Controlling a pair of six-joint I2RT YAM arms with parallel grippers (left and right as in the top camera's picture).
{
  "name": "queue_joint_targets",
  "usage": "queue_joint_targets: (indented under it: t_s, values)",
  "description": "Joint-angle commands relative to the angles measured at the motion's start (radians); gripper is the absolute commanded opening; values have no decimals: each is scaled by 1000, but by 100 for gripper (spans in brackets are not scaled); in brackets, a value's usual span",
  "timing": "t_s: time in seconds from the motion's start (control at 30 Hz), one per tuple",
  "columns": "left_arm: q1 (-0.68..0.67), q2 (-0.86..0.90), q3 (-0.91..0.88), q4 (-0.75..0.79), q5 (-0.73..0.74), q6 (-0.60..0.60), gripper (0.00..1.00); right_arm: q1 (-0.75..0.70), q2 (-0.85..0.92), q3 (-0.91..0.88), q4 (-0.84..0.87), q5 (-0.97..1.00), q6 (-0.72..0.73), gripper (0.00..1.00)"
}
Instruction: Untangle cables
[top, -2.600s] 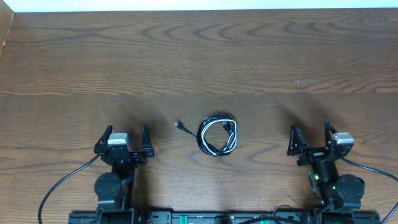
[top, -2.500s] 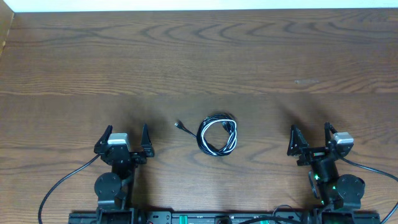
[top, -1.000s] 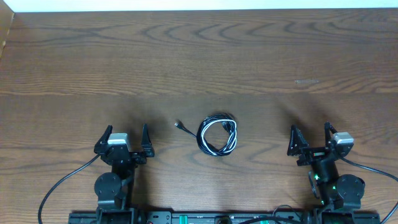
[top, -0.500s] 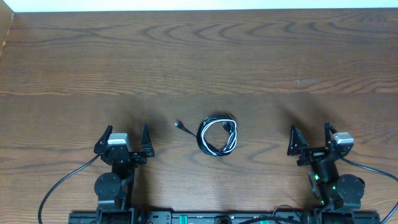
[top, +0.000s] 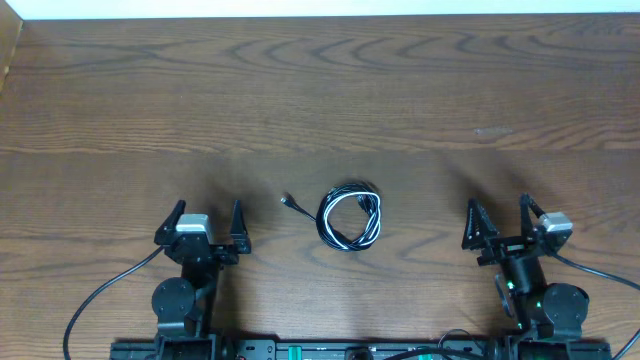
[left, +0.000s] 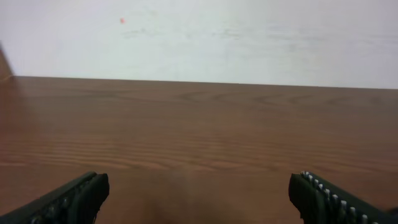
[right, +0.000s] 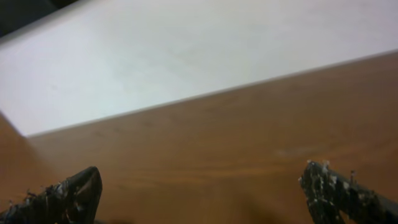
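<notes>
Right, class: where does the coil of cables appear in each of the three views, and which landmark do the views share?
Overhead: the cables lie coiled just below the picture's centre, between the left gripper and the right gripper.
Left wrist: not in it.
Right wrist: not in it.
Shared landmark: the table's far edge against the white wall, at the top overhead, mid-picture in both wrist views.

One dark brown wooden table in play. On it, a single small coil of thin black and white cables. How many cords are wound in there, can't tell. One small plug end pokes out. Two black two-finger grippers: left gripper, right gripper.
</notes>
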Motion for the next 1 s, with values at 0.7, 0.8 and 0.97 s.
queue_joint_targets:
  t_s: [0.7,0.8,0.97]
  values:
    - [3,475,815,-490,545,-111,98,7,674,689,-760,-556,-30,99]
    - [3,475,821,-525,581,-110,98,7,724,689,-811,-563,-76,99]
    - [3,506,821,-723,576,-109,98,48,764,690,-821,-559,-88,99]
